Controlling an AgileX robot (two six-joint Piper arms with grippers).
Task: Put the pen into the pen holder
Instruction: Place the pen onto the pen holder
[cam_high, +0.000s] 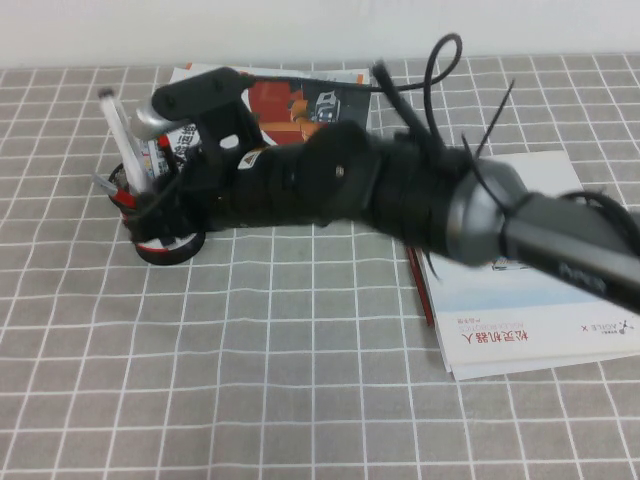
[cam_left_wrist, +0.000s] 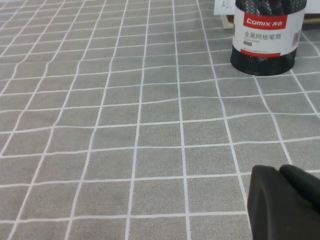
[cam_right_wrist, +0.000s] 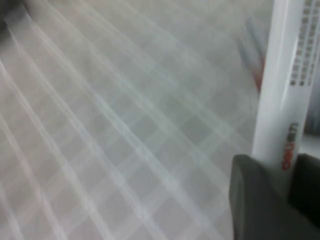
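Pen (cam_right_wrist: 280, 100): white barrel clamped between the right gripper's (cam_right_wrist: 287, 172) dark fingers (cam_right_wrist: 255, 200), above the pen holder (cam_high: 165, 235).
Left gripper (cam_left_wrist: 285, 202): low over the checked cloth (cam_left_wrist: 125, 125) (fingers shut on nothing).

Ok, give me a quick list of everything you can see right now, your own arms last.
pen: one, white barrel, between the right gripper's fingers, over the holder.
pen holder: one, black with red-and-white label, far left of the table, other markers inside.
magazine: one, red and white, behind the holder.
booklet: one, white, right side.
red-brown stand: one, under the booklet's left edge.
tablecloth: grey, white grid.
right gripper: at the holder, shut on the pen.
left gripper: low over bare cloth.
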